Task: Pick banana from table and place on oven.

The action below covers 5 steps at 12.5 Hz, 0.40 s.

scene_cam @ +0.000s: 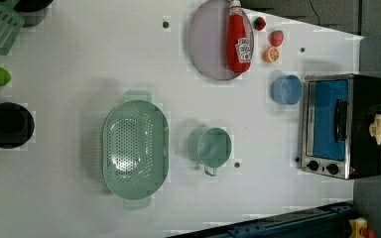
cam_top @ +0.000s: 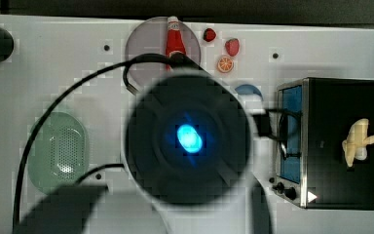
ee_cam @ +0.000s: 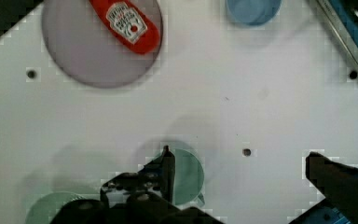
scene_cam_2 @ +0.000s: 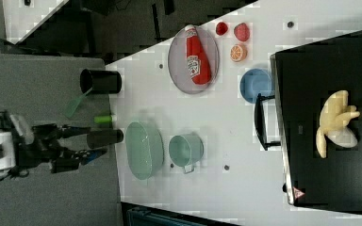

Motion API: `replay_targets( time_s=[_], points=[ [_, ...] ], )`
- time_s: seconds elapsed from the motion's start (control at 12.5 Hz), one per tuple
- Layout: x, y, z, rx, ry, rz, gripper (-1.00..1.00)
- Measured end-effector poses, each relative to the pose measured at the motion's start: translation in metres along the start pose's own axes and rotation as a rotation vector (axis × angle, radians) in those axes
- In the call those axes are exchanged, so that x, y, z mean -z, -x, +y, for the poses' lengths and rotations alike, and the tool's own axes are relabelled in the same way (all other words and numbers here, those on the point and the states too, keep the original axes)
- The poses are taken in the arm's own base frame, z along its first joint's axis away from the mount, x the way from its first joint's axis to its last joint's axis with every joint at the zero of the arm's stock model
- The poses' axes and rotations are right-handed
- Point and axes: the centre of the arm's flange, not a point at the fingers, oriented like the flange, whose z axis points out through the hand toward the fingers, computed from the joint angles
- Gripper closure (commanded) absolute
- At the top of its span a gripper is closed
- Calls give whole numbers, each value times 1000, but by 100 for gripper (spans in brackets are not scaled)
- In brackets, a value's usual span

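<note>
Gripper (ee_cam: 237, 163) spread wide above table (ee_cam: 121, 121), banana (scene_cam_2: 334, 121) atop oven (scene_cam_2: 311, 84)

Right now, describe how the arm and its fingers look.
The gripper has two dark, tapered black fingers, one with a blue patch near its base. From the top view, the arm is a round, dark disc rimmed in white, with a glowing blue light at its centre. Black cables loop off it across the table.

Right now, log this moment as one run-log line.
banana: on oven top, released | gripper: open, empty, above table | green cup: below gripper | task: placement looks done
</note>
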Motion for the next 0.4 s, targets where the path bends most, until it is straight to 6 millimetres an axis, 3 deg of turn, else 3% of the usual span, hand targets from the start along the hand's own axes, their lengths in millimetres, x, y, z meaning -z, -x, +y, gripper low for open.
replay_targets(
  time_s=[0.16, 0.4],
  points=[
    [21, -15, 20, -89, -39, 34, -100],
    [9, -46, 51, -184, -17, 40, -100]
  ],
)
